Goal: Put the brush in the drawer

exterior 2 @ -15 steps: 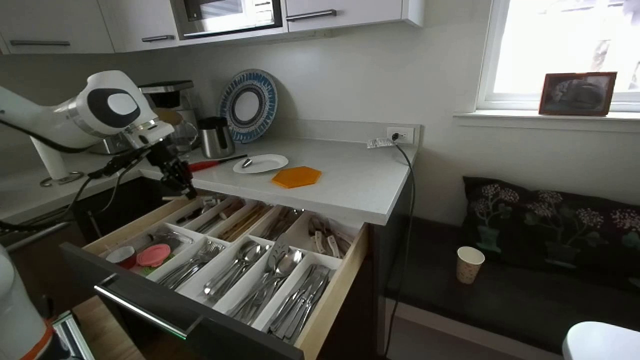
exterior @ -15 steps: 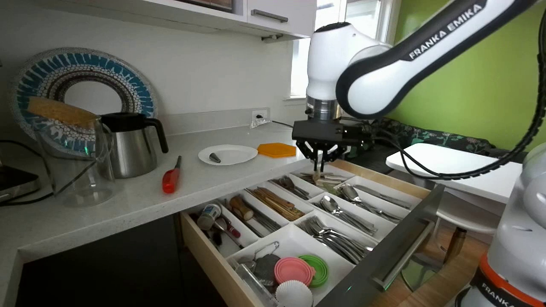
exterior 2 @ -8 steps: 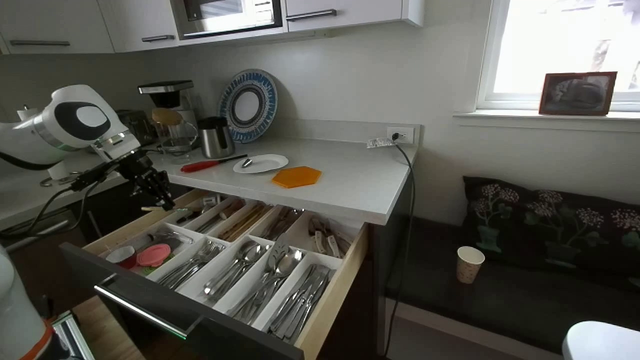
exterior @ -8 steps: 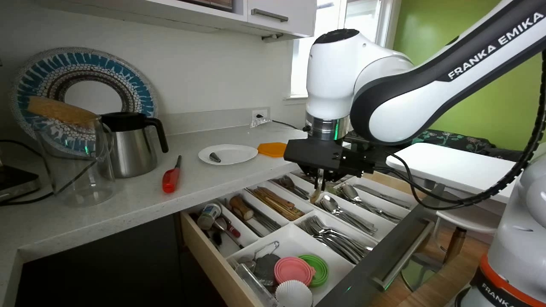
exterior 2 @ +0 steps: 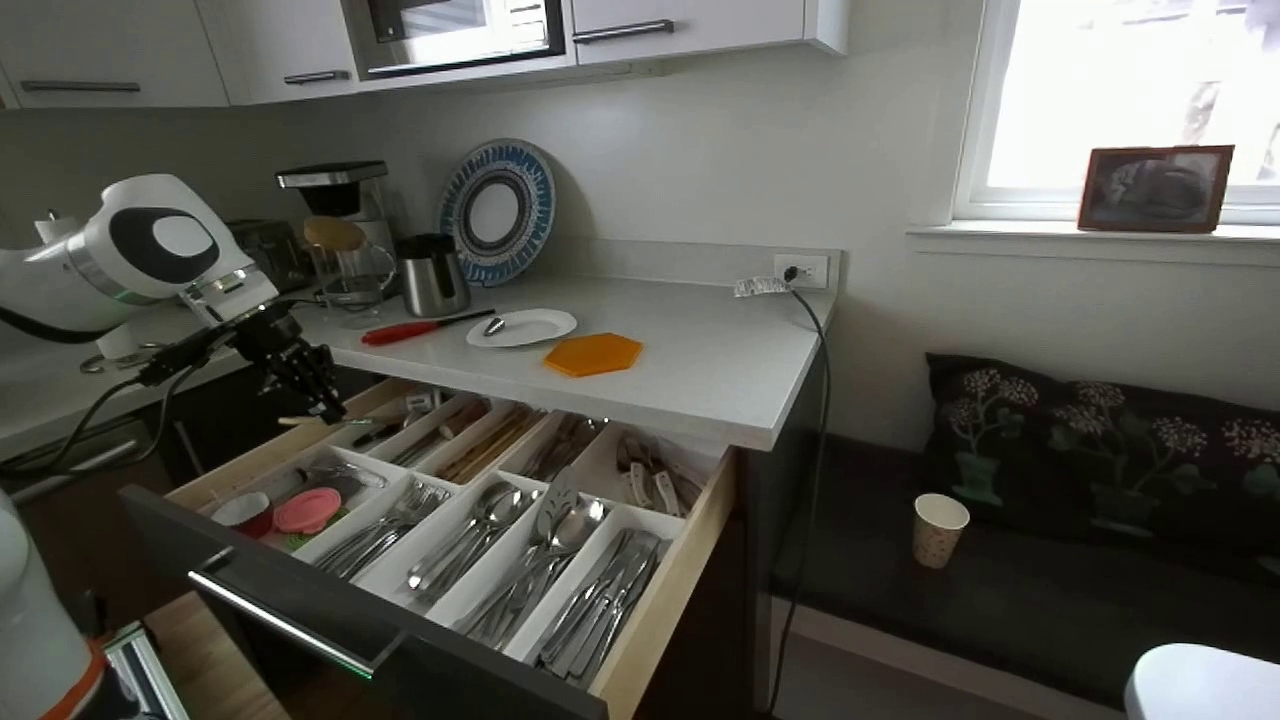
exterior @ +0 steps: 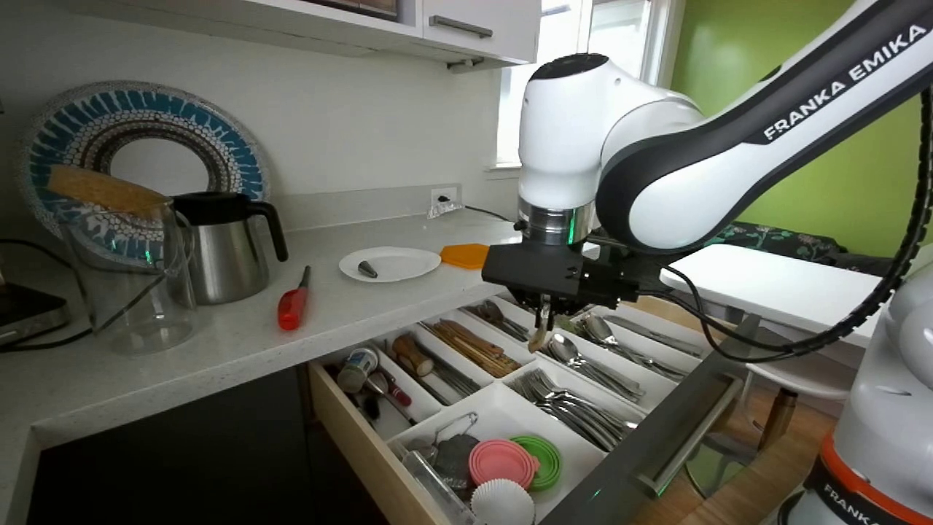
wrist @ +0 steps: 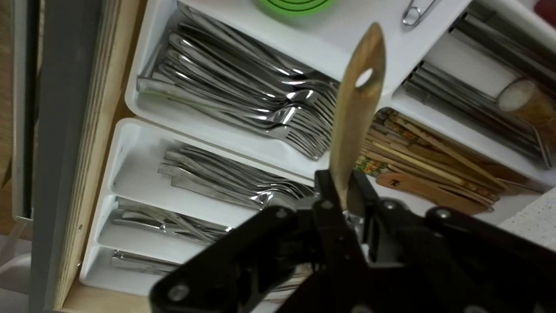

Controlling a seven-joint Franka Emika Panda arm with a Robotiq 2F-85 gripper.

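Observation:
The drawer (exterior: 350,437) is pulled open, with its grey front also in an exterior view (exterior 2: 470,672) and in the wrist view (wrist: 65,130). It holds metal cutlery in white divided compartments, and pink (exterior: 501,464) and green (exterior: 543,463) bowls. My gripper (wrist: 347,187) is shut on the brush (wrist: 358,104), gripping its flat wooden handle with a hole near the end. The bristle end is not clear in the wrist view. In both exterior views the gripper (exterior: 544,313) (exterior 2: 328,410) hangs above the drawer, with the handle (exterior 2: 300,421) sticking out sideways.
The white counter (exterior: 408,219) overhangs the drawer's back. On it are a plate (exterior: 390,264), an orange hexagonal mat (exterior: 466,256), a red-handled tool (exterior: 291,309), a steel jug (exterior: 222,251) and a glass pitcher (exterior: 142,292). Wooden sticks (wrist: 434,161) fill a compartment beneath the gripper.
Over the last second my gripper, holding the brush, has moved lower over the drawer, leftward in an exterior view. In the last half second it has barely shifted. The drawer has not moved.

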